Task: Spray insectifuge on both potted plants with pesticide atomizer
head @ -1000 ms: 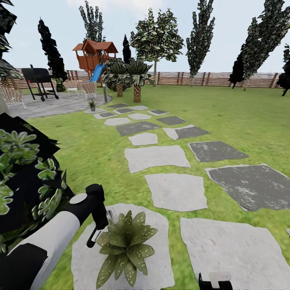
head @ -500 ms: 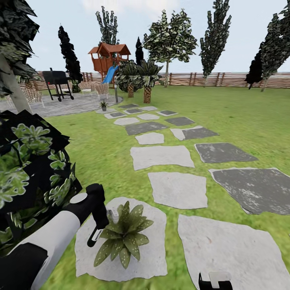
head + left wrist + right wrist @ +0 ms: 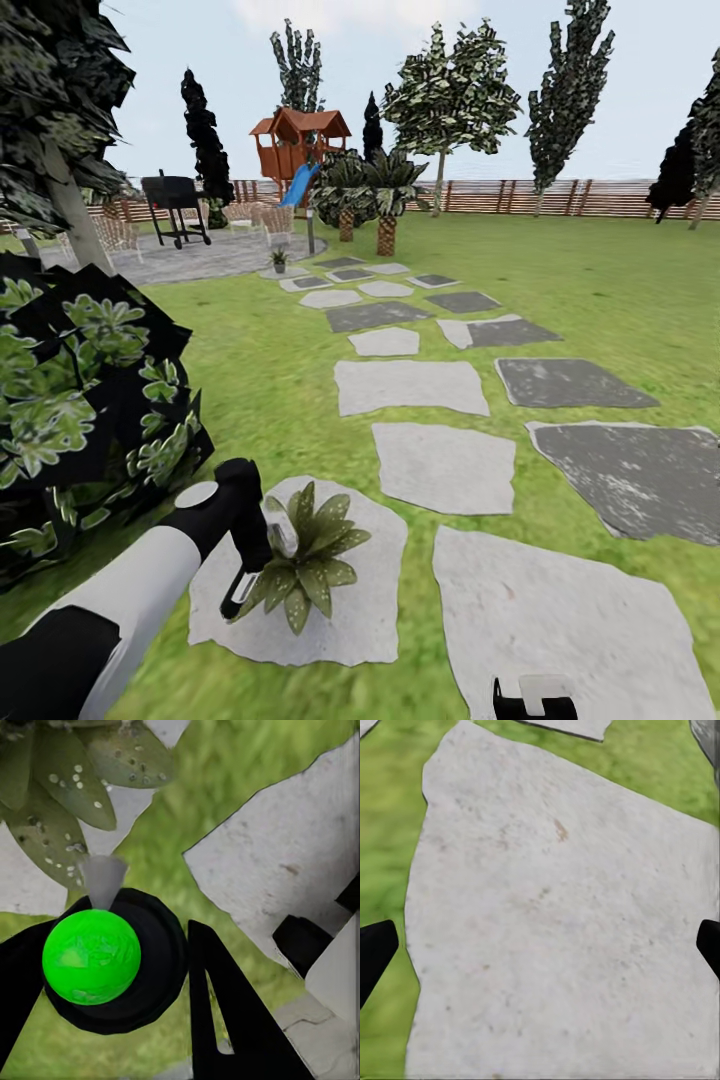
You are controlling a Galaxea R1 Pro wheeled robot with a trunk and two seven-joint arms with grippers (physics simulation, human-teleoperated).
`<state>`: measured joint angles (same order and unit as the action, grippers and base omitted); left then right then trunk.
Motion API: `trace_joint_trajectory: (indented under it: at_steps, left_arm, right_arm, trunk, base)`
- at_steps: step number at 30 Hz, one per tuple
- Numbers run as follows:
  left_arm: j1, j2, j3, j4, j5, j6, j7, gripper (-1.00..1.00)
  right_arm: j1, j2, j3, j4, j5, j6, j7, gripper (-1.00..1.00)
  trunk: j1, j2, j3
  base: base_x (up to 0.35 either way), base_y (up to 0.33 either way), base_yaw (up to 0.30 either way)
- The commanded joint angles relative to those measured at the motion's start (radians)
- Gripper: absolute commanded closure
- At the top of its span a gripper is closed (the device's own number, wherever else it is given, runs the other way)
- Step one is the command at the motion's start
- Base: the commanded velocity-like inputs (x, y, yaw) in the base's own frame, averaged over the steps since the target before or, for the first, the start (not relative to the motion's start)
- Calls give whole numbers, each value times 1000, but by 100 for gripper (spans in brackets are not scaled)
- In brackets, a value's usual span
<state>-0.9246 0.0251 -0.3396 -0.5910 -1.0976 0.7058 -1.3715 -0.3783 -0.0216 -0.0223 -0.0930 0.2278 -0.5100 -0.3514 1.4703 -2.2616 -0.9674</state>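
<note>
Garden path, items listed from the robot's left across to its right:

- Leafy bush (image 3: 80,400): large, black-backed, at the lawn's near left edge, close to the left arm; a swing of the arm could brush it
- Left gripper (image 3: 252,560): clenched on the spray bottle (image 3: 91,955), green round body seated between the dark fingers (image 3: 225,1020) in the left wrist view, pale nozzle pointing toward speckled leaves
- Near potted plant (image 3: 305,555): low rosette on a pale stepping stone (image 3: 340,620), just beside the gripper, leaves possibly touching it. Risk: at such close range, the spray may wet only the near leaves and leave the far side uncovered; a forward nudge could tip the plant or knock it off the stone
- Far potted plant (image 3: 279,260): small, at the patio (image 3: 190,260) edge, well apart; not yet within reach, so the base must drive there with the bottle held firm. Risk: a slip in the grip on the way
- Right gripper (image 3: 540,960): released, fingers spread wide over a bare stone (image 3: 555,907), holding nothing
</note>
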Motion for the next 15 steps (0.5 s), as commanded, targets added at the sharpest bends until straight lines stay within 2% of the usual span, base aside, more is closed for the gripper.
trace_joint_trajectory:
  at_steps: [1, 4, 5, 7, 11, 12, 13, 15]
  left_arm:
    - [0, 1, -3, -1, 1, 10, -7, 100]
    - [4, 2, 14, -1, 42, 9, -5, 100]
    - [10, 2, 21, -1, 68, 7, -4, 100]
    - [22, 2, 26, -1, 98, 4, 4, 100]
    - [30, -1, 28, 0, 116, 3, 26, 100]
    - [34, -14, 30, 8, 134, 1, 30, 100]
    - [40, -16, 30, 7, 169, 0, 33, 100]
    - [42, -17, 30, 4, 192, 0, 41, 100]
  right_arm:
    - [-1, 0, -3, 1, 10, -1, -6, -100]
    - [-1, 0, -4, 1, 10, -1, -6, -100]
    - [-1, 0, -4, 1, 10, -1, -6, -100]
    - [-1, 0, -4, 1, 10, -1, -6, -100]
    - [-1, 0, -4, 0, 10, -1, -6, -100]
    - [-1, 0, -4, 1, 10, -1, -6, -100]
    - [-1, 0, -4, 1, 10, -1, -6, -100]
    - [-1, 0, -4, 1, 10, -1, -6, -100]
  trunk:
    - [-1, 0, -1]
    - [-1, 0, -1]
    - [-1, 0, -1]
    - [-1, 0, -1]
    - [-1, 0, -1]
    - [-1, 0, -1]
    - [-1, 0, -1]
    - [-1, 0, -1]
  base:
    - [-242, -199, 2]
    - [-246, -197, 1]
    - [-248, -197, 0]
    - [-252, -196, 0]
    - [-260, -196, 0]
    - [-263, -196, 0]
    - [-263, -196, 0]
    - [-263, -196, 0]
